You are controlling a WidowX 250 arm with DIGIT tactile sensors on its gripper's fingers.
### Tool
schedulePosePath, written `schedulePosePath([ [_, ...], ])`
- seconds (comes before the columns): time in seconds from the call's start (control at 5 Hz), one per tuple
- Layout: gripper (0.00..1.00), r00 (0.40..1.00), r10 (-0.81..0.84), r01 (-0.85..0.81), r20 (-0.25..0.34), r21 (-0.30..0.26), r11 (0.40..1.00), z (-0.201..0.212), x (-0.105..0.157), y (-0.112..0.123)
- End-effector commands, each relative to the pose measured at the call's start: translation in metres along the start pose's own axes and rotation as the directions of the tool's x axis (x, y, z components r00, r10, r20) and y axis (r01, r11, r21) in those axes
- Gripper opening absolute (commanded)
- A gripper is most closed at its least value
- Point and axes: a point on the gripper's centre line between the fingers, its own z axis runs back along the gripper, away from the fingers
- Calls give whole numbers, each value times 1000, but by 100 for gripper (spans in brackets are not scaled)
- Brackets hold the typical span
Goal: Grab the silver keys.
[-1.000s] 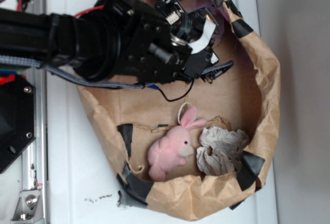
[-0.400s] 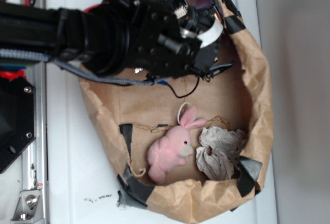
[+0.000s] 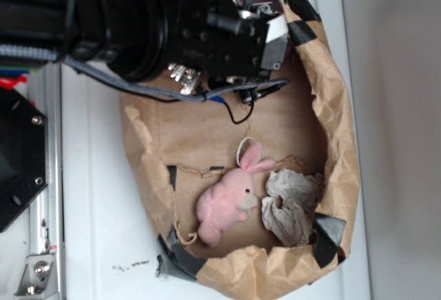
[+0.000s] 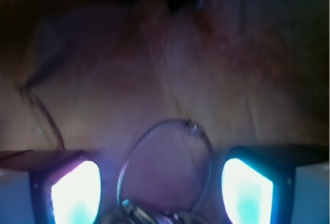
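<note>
**Keys sit between the spread fingers, not yet gripped**

The keys (image 4: 154, 203) lie low in the wrist view, right between the two glowing fingertips (image 4: 76, 195), with the wire ring looping up from the bunch toward the middle of the picture. From the exterior view a fan of silver blades (image 3: 182, 76) peeks out under the arm, near the top left edge of the paper bag (image 3: 337, 148). The gripper (image 4: 160, 195) stands wide open, a clear gap on each side of the ring, and it has hold of nothing yet as far as I can see.

To do this well, I'd say it should come down a touch more so the pads flank the bunch itself and not only the thin ring, then close squarely. Wire that slim could slip out sideways, and the blades could fan or pivot if caught off centre. The bag's floor underneath is flat and should hardly give, but a firm close before lifting seems wise.

The bag is rolled open like a bowl, patched with black tape (image 3: 324, 234), resting on a white top. Well apart from the keys lie a pink bunny (image 3: 227, 203) and, just beside it, a wad of paper (image 3: 291, 207). The arm hides much of the bag's upper part.
</note>
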Motion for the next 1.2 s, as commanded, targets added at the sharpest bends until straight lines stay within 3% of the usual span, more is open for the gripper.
schedulePosePath([
  [0.0,100,1000,15,-15,3,22,1000,-6,3,20],
  [0.8,100,998,38,-40,56,36,999,-20,8,12],
  [1.0,89,995,68,-72,67,53,996,-35,10,14],
])
